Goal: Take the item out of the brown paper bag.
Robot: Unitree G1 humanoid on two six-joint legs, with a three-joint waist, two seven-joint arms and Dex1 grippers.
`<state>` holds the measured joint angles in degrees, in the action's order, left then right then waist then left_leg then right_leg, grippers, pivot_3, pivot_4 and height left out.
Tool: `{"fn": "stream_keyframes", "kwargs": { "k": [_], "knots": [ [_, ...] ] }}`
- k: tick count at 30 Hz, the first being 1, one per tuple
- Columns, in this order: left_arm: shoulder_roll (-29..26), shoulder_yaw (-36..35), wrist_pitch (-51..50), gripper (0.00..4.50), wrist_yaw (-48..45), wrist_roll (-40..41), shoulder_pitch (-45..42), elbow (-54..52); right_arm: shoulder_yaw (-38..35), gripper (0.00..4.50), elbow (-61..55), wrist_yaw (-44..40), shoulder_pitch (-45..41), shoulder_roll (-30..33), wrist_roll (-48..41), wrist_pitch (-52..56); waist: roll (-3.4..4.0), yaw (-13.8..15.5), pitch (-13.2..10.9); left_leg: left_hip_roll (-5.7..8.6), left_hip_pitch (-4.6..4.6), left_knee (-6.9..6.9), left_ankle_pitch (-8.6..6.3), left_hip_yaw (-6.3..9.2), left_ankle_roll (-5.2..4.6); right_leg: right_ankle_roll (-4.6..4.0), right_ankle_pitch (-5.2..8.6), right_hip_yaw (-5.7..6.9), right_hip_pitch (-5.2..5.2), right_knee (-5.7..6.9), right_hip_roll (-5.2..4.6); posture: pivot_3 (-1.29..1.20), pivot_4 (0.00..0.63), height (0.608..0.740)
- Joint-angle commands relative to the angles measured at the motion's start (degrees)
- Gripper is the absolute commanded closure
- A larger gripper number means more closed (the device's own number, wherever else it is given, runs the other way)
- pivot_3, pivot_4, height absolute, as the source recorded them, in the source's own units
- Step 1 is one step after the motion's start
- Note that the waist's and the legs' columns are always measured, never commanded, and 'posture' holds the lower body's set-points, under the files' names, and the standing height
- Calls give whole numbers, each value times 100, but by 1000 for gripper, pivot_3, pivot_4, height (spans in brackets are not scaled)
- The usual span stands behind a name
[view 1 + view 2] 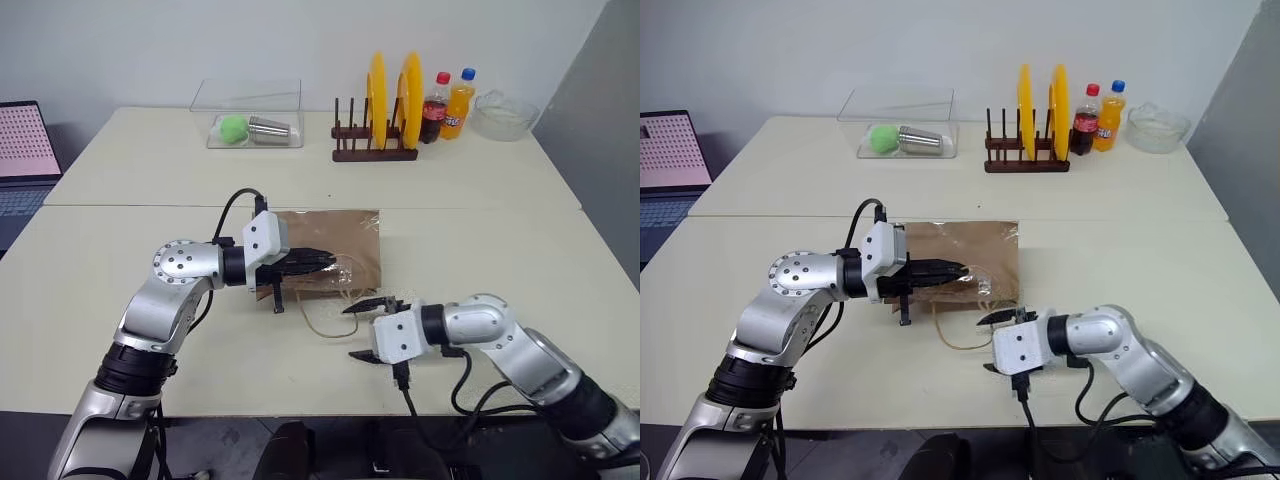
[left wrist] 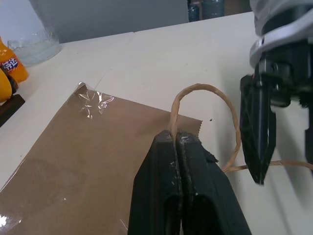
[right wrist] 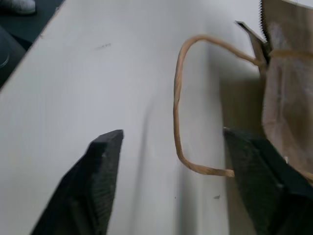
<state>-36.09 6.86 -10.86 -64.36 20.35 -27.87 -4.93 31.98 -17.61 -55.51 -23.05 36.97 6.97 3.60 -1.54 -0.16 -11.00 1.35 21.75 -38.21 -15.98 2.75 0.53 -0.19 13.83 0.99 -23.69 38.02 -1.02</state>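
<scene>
The brown paper bag (image 1: 345, 235) lies flat in the middle of the table, its mouth toward me. My left gripper (image 1: 330, 260) is over the bag's near edge and shut on one tan handle (image 2: 205, 90), which loops out from its fingertips (image 2: 177, 138). The other handle (image 3: 177, 112) lies loose on the table in front of the bag. Just before the bag's mouth my right gripper (image 1: 362, 330) stands open, with that loose loop between its fingers and nothing gripped. The item is hidden.
At the back stand a clear box (image 1: 250, 125) holding a green ball and a metal cup, a wooden rack with yellow plates (image 1: 385, 100), a cola bottle (image 1: 436, 108), an orange soda bottle (image 1: 460, 105) and a glass bowl (image 1: 505, 115). A laptop (image 1: 25, 150) sits far left.
</scene>
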Motion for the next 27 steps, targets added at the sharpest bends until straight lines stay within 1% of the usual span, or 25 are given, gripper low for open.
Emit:
{"fn": "stream_keyframes", "kwargs": {
  "k": [1, 2, 6, 9, 14, 19, 27],
  "knots": [
    [11, -185, -26, 4500, 27, 126, -78, -152, 58, 2729, 202, -36, -33, -90, 217, -309, 0, 1, 0, 0, 0, 0, 0, 0, 0, -1, 0, 0, 0, -1, 0, 0, 150, 740],
    [20, -208, -86, 4500, 52, 161, -75, -170, 70, 3005, 269, -30, -27, -119, 254, -309, 0, 1, 0, 0, 1, 0, 0, 0, 0, -1, -1, 0, 0, -1, 0, 0, 150, 740],
    [86, -310, -525, 4500, 217, 386, -173, -284, 64, 4481, 467, -40, -17, -225, 395, -279, 0, 2, 0, 1, 0, -2, 0, 0, 0, -1, -1, -2, 0, 2, -1, 0, 150, 740],
    [172, -381, -898, 4500, 446, 505, -376, -272, 83, 4481, 525, -144, -10, -210, 456, -252, 0, 2, 0, 1, 0, -3, 0, 1, 0, -1, -1, 0, 0, 4, -1, 0, 150, 740],
    [460, -570, -1665, 4500, 1104, 611, -1193, 107, 212, 4481, 623, -333, 100, -118, 658, -99, -1, 12, 1, 3, 2, -11, 0, 3, -1, 0, -1, 2, 3, 4, -1, 0, 150, 740],
    [639, -701, -2201, 4500, 1536, 671, -1834, 396, 252, 4481, 715, -371, 173, -46, 852, -105, -3, 8, 2, 4, 1, -19, 0, 7, 0, 1, -1, 4, 8, 5, -1, 0, 150, 740],
    [665, -882, -2611, 4500, 1932, 675, -2682, 919, 307, 4481, 692, -540, 290, 165, 1083, -113, -3, 15, 2, 6, 1, -28, 10, 10, 19, 2, -1, 6, 14, 5, -2, 0, 150, 740]
  ]
}}
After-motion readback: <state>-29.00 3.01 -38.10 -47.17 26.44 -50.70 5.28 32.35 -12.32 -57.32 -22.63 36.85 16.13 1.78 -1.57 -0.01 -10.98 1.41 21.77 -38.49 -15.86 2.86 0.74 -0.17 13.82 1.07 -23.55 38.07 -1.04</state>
